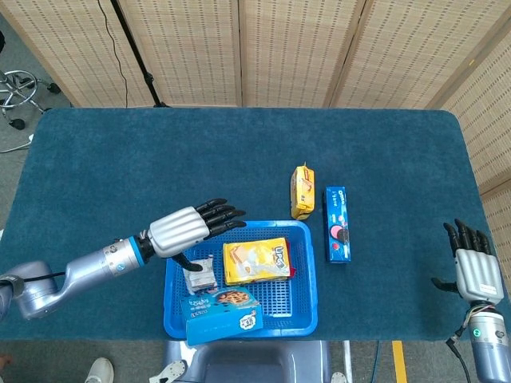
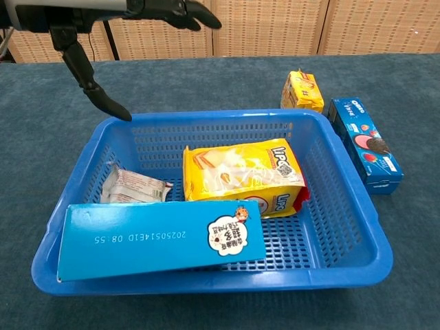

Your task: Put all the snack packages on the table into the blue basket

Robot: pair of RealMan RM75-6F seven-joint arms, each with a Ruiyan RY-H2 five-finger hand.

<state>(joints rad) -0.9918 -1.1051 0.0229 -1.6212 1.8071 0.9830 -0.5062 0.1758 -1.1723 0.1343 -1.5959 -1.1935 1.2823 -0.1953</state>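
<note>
Glossy plastic basket [image 2: 344, 227], matt cloth table [image 1: 104, 167]

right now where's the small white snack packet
The small white snack packet lies inside the blue basket, on its left side, beside the yellow bag and behind the blue box.
</note>
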